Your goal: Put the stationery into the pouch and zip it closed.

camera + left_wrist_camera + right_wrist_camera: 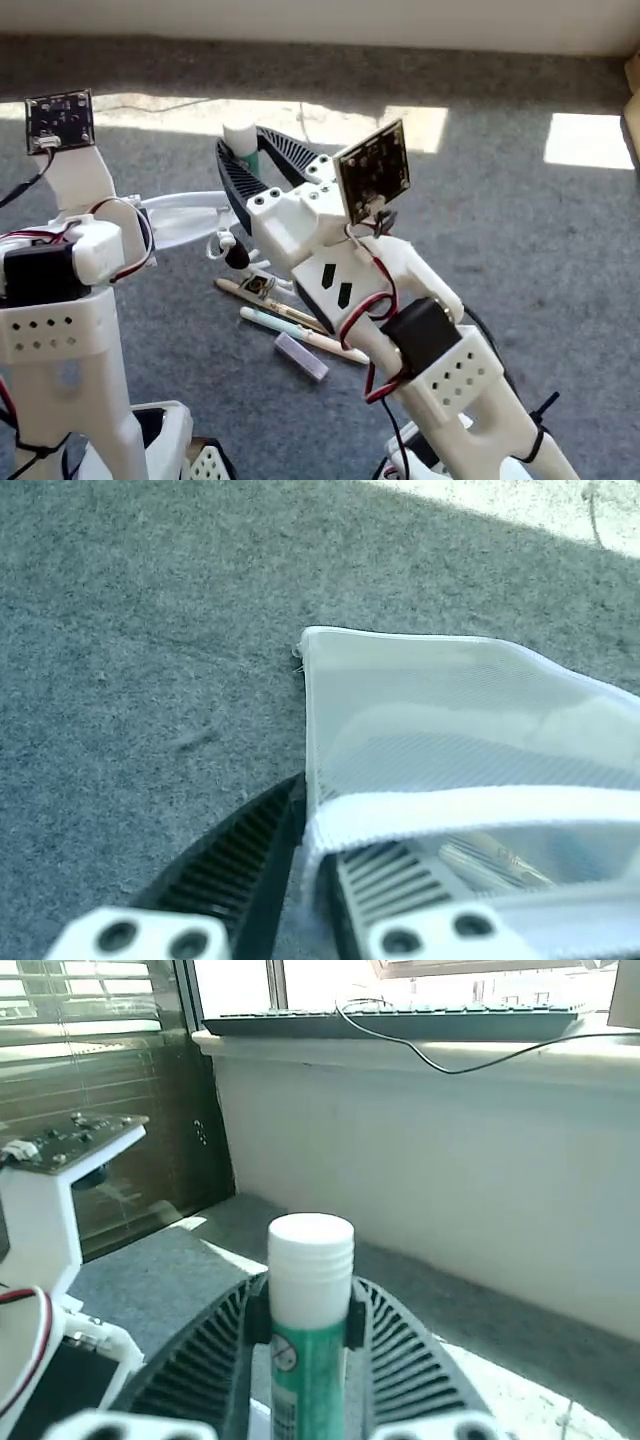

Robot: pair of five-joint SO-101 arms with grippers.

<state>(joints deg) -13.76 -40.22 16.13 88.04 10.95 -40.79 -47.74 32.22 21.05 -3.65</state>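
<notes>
We are mid-loading: right fingers (400, 1360) clamp the glue stick (311, 1260) upright, left fingers (235, 855) pinch the mesh pouch (440, 720); next, we judge, steer it into the opening.

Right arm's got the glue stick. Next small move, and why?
Probably lower the right claw toward the mouth of the white mesh pouch. It holds the white-capped green glue stick upright, raised off the grey carpet, and the left claw pinches the pouch's rim, one finger inside.
</notes>
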